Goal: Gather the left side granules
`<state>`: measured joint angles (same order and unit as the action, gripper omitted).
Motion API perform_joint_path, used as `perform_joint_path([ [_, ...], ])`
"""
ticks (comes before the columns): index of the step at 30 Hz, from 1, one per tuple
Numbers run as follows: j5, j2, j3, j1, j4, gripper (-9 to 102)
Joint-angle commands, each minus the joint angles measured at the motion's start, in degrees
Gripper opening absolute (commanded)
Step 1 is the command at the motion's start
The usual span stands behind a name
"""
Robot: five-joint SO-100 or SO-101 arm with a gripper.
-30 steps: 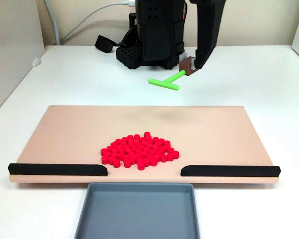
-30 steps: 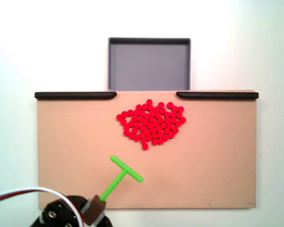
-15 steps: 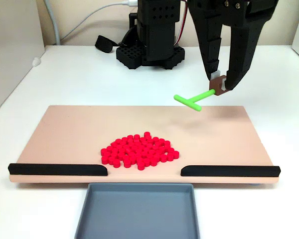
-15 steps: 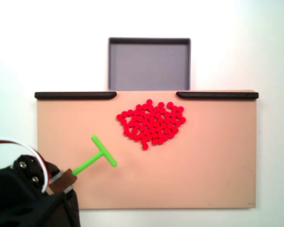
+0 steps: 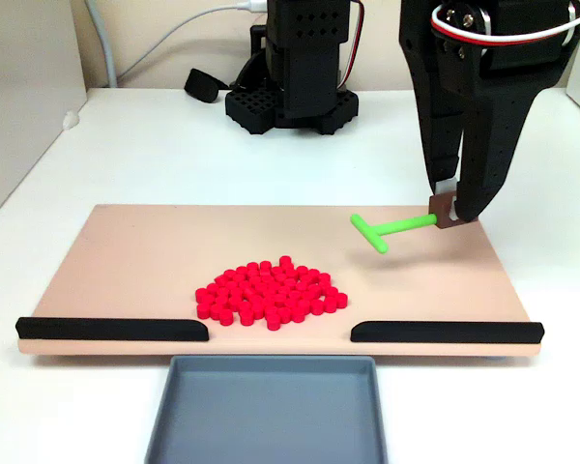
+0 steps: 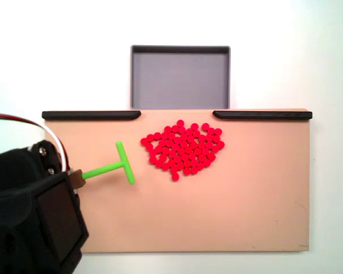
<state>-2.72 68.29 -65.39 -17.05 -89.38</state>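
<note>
Swinging green plastic T-shaped pusher (image 6: pixel 115 165) from lower frame up beside pile; black two-finger gripper (image 5: pixel 450 208) clamped on its brown handle. Tiny red cylindrical granules (image 6: pixel 183 150) heaped frame centre, untouched; sweep looks imminent.

White table with a board, a tray and the arm's base

On the white table (image 5: pixel 126 155) lie a tan board (image 5: pixel 135 251), a grey tray (image 5: pixel 271 416) touching its near edge, the black arm base (image 5: pixel 290 101), and a white cable (image 5: pixel 164 39) at the back.
</note>
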Motion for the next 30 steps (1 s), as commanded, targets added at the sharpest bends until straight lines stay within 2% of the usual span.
perform_joint_path([
  [1, -4.4, -0.1, 2.1, -0.7, -0.1, 0],
  [14, -12.7, -5.9, 7.9, -1.0, -0.1, 0],
  [30, -10.9, -11.7, 13.3, 1.3, -0.6, 0],
])
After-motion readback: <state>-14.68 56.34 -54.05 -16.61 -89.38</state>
